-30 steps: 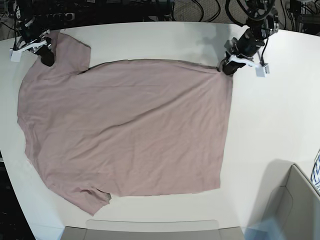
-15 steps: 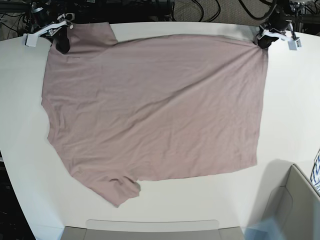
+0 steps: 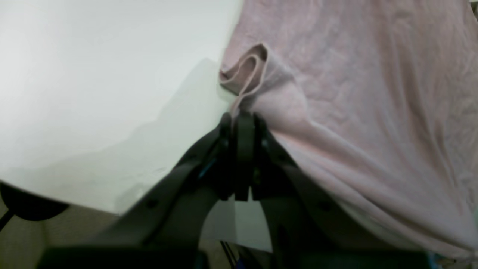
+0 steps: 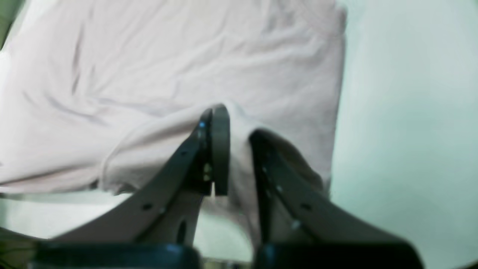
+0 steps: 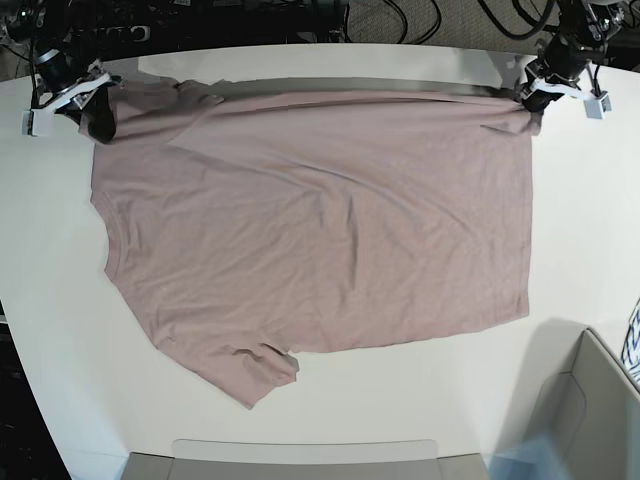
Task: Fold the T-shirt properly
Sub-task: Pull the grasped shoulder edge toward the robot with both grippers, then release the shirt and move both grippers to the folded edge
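The dusty pink T-shirt (image 5: 320,220) lies spread on the white table (image 5: 580,250), its far edge held a little above the surface with a shadow under it. My right gripper (image 5: 97,118) is shut on the far left corner by a sleeve; in the right wrist view (image 4: 235,125) fabric (image 4: 168,67) bunches between the fingers. My left gripper (image 5: 530,98) is shut on the far right corner; in the left wrist view (image 3: 241,117) a small fold of cloth (image 3: 246,71) sticks out past the fingertips. The other sleeve (image 5: 250,370) lies at the front left.
A grey box (image 5: 590,400) stands at the front right corner. A grey tray (image 5: 305,460) sits along the front edge. Cables and dark gear (image 5: 300,15) lie beyond the table's far edge.
Both grippers carried the shirt's far edge rightward and away, dragging the shirt across the table. Since half a second ago they have come slightly back toward the front, and the right gripper has shifted left.
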`<move>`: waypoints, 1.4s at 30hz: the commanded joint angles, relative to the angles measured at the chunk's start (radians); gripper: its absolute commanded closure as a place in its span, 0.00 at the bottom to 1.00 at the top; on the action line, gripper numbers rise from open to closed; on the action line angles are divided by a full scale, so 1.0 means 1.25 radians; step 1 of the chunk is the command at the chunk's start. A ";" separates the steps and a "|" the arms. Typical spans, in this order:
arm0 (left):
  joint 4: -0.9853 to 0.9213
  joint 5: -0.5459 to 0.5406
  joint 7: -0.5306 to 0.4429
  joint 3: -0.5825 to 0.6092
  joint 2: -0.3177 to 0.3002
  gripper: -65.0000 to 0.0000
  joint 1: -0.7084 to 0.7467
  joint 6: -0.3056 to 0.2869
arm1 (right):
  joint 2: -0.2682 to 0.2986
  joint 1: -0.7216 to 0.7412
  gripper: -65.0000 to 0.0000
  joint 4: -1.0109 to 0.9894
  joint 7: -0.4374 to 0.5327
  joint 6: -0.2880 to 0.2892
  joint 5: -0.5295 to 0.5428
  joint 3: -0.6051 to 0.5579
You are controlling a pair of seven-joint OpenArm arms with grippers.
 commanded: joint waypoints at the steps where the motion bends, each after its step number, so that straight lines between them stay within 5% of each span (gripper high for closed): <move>1: 0.019 -0.008 -0.013 -0.008 -0.025 1.00 0.003 0.011 | 0.009 0.020 1.00 0.018 0.003 0.006 -0.013 0.004; 7: 0.020 -0.006 -0.011 -0.009 -0.052 1.00 -0.025 0.015 | -0.033 0.125 1.00 0.027 -0.078 0.012 -0.182 -0.028; 12: 0.020 -0.007 0.036 -0.010 -0.071 1.00 -0.088 0.099 | -0.033 0.175 1.00 0.027 -0.100 0.012 -0.285 -0.086; 20: -0.013 0.025 0.123 -0.003 -0.081 1.00 -0.231 0.107 | -0.033 0.246 1.00 0.020 -0.100 0.012 -0.412 -0.165; 28: -0.097 0.176 0.150 -0.001 -0.070 1.00 -0.367 0.103 | -0.029 0.342 1.00 -0.073 -0.100 0.012 -0.475 -0.198; 42: -0.221 0.235 0.137 0.089 -0.074 1.00 -0.495 0.104 | -0.028 0.462 1.00 -0.167 -0.100 0.012 -0.521 -0.236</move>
